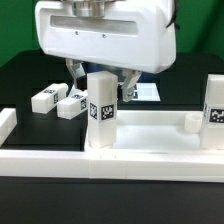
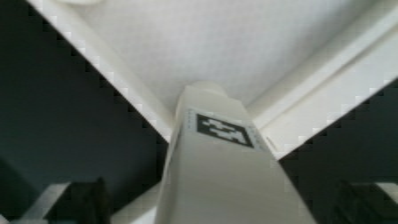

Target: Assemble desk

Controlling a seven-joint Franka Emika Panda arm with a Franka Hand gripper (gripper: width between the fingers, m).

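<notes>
Straddling an upright leg with the hand spread wide, fingers flanking it on both sides, gripping nothing, standing clear of the leg in both views. Seeing that leg standing at the corner of the desk panel on the exterior view's left, tag facing the camera. Noting the panel lying flat on the black table, rim up, just behind a low white bar. Spotting a second leg standing upright at the panel corner on the exterior view's right, with a short round socket just beside it. Logging one loose leg and a neighbouring leg lying side by side on the table toward the exterior view's left, behind the panel, apart from the hand. Looking down the tagged leg in the wrist view, white panel beneath it.
</notes>
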